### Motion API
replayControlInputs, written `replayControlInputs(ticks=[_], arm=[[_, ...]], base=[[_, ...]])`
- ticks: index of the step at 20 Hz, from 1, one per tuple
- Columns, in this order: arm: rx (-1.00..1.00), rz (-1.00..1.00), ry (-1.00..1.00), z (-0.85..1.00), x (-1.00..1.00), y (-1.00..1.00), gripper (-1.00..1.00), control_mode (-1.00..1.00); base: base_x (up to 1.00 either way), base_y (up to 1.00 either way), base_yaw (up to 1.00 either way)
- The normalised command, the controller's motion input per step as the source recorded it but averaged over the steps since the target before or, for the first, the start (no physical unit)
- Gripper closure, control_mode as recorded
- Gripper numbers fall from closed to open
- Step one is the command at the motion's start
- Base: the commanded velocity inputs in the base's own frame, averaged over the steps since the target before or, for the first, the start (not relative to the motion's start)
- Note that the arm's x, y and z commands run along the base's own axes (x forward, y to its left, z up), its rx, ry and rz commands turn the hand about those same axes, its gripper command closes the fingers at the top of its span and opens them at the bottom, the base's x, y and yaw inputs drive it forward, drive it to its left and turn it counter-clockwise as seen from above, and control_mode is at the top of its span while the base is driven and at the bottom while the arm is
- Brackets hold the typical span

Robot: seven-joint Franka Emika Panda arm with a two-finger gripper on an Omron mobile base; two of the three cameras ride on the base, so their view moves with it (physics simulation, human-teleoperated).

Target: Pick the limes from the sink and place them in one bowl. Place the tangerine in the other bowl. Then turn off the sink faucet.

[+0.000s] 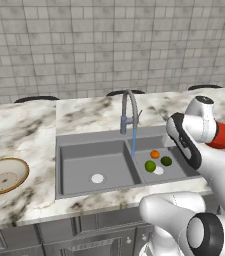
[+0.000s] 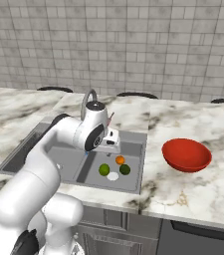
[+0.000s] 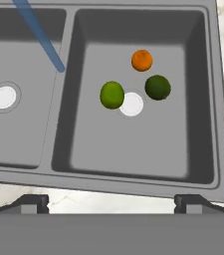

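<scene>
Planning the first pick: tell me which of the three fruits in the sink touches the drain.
The lighter green lime: its edge overlaps the white drain in the hand view. The darker lime and the tangerine sit clear of it.

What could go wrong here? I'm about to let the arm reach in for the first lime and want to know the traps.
The three fruits huddle together: the lighter lime lies against the drain, with the darker lime and the tangerine close by, so the open hand may knock a neighbour away. Water is running from the faucet; the arm could brush its spout on the way down. The tan bowl sits far across the counter, a long carry.
</scene>
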Motion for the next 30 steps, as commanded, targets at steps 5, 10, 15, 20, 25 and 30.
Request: replayControlInputs(ticks=[5, 10, 15, 20, 25, 30], arm=[[0.0, 0.0, 0.0, -0.18, 0.11, 0.0, -1.0, -1.0], [0.0, 0.0, 0.0, -0.18, 0.12, 0.0, -1.0, -1.0], [0.0, 0.0, 0.0, -0.25, 0.07, 0.0, -1.0, -1.0], [0.0, 0.0, 0.0, -0.23, 0.09, 0.0, -1.0, -1.0], [0.0, 0.0, 0.0, -0.17, 0.09, 0.0, -1.0, -1.0], [0.0, 0.0, 0.0, -0.14, 0.05, 0.0, -1.0, -1.0]], base=[[0.0, 0.0, 0.0], [0.0, 0.0, 0.0], [0.0, 0.0, 0.0], [0.0, 0.0, 0.0], [0.0, 0.0, 0.0], [0.0, 0.0, 0.0]])
